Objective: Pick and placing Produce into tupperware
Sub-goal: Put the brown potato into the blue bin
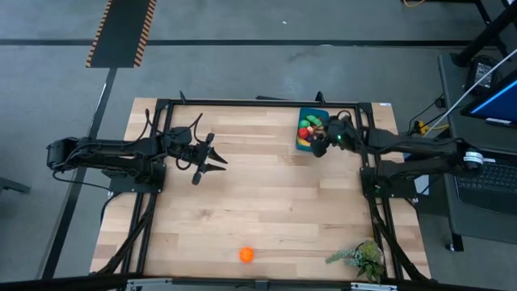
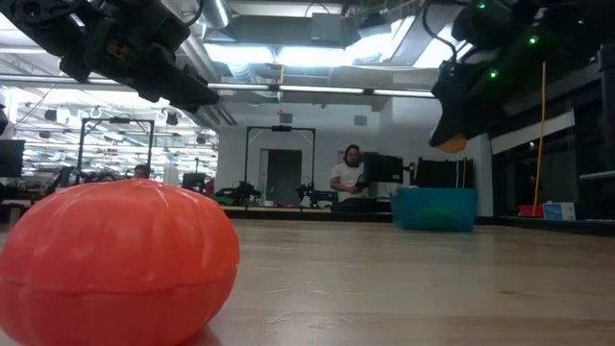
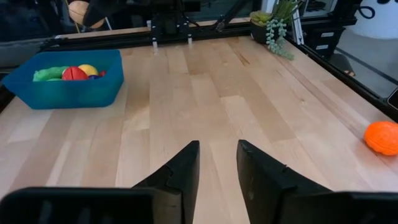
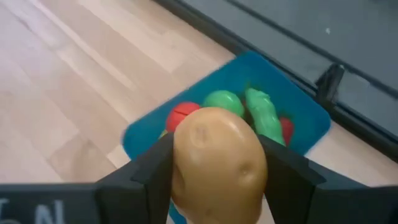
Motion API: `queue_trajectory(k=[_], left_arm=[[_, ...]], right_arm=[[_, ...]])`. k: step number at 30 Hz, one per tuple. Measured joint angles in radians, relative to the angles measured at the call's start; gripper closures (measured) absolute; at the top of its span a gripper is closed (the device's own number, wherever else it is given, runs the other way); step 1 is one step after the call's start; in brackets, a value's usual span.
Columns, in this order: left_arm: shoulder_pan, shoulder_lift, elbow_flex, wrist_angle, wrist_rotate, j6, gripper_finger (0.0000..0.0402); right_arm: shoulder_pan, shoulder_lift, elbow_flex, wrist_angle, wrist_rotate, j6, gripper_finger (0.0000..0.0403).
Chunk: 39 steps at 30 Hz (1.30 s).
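Observation:
The blue tupperware (image 1: 309, 121) stands at the table's far edge, right of the middle, with red, green and yellow produce inside (image 4: 214, 101). My right gripper (image 1: 323, 143) hovers at its near right corner, shut on a tan toy potato (image 4: 217, 160), which also shows in the low view (image 2: 450, 143). An orange pumpkin-like piece (image 1: 246, 255) rests on the table near the front edge and looms large in the low view (image 2: 115, 259). My left gripper (image 3: 217, 168) stands open over the table's left half (image 1: 214, 159), nothing between its fingers. My right gripper pinches the potato by its two opposite sides (image 4: 183, 168) between its two fingers (image 4: 146, 177). The fingers slant down toward the tupperware from the table's right. The potato is lifted clear, above the height of the tupperware's rim (image 2: 434, 192).
A leafy green plant sprig (image 1: 361, 259) lies at the table's near right corner. A black frame (image 1: 242, 103) runs round the table's edges. Bare wood lies between the two arms. People sit in the room beyond the table (image 2: 348, 178).

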Motion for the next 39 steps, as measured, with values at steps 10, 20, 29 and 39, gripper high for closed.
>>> queue_trajectory(k=[10, 20, 29, 39], left_arm=[[0.0, 0.0, 0.0, -0.002, 0.0, -0.003, 0.03], [0.0, 0.0, 0.0, -0.002, 0.0, -0.006, 0.032], [0.0, 0.0, 0.0, -0.002, 0.0, -0.006, 0.0336], [0.0, 0.0, 0.0, -0.029, 0.0, -0.006, 0.0351]], right_arm=[[-0.132, 0.057, 0.084, -0.089, -0.241, -0.086, 0.0205], [-0.211, 0.239, 0.186, -0.132, -0.297, -0.212, 0.0205], [-0.327, 0.428, 0.359, -0.182, -0.36, -0.353, 0.0205], [-0.432, 0.611, 0.541, -0.304, -0.407, -0.422, 0.0205]])
